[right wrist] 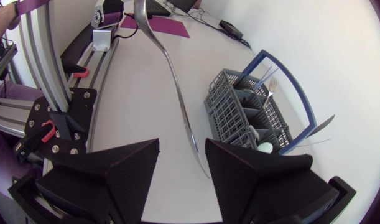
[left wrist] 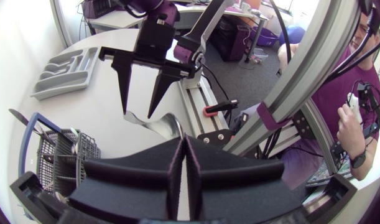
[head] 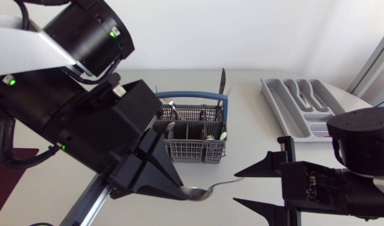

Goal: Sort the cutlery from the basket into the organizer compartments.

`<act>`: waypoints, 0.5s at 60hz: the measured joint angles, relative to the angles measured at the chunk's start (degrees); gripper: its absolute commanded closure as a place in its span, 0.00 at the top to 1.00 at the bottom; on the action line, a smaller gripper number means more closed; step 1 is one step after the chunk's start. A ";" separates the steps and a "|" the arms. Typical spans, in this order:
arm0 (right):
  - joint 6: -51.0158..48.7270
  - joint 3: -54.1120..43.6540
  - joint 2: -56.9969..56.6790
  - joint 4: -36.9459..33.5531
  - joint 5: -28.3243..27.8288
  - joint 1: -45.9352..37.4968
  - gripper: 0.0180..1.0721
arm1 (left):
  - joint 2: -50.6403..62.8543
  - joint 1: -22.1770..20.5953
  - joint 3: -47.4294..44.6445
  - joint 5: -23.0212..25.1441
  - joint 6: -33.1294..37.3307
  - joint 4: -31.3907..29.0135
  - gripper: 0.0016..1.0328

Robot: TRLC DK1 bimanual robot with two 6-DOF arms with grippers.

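Head view: left claw [head: 179, 188] clamped on spoon [head: 218, 186], right claw [head: 237, 187] apart around its handle

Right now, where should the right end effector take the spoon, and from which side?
The handle's free end, probably. The left end effector is shut on the spoon near its bowl, leaving only the thin handle, which points at the open right end effector and lies between its fingers. Come in end-on from there, fingers either side.
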 measured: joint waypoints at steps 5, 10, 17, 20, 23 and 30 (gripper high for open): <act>-0.17 -0.20 0.83 0.83 -0.02 0.42 0.34 | 0.74 0.00 0.44 0.15 0.85 -0.28 0.03; -0.22 -0.20 1.07 1.11 -0.13 1.11 0.26 | 1.44 0.00 0.87 0.26 1.44 -1.22 0.03; -0.81 -0.50 1.11 2.49 -0.24 1.55 0.13 | 2.03 0.00 1.18 1.11 2.56 -2.45 0.03; -0.81 -0.72 1.20 2.54 -0.22 1.53 0.07 | 2.16 0.02 1.36 1.29 3.02 -2.93 0.03; -0.81 -0.94 1.38 2.54 -0.24 1.53 0.05 | 2.25 0.07 1.60 1.29 3.63 -3.45 0.03; -0.83 -1.51 1.46 2.71 -0.24 1.77 0.05 | 2.40 0.61 2.05 1.70 4.44 -4.68 0.03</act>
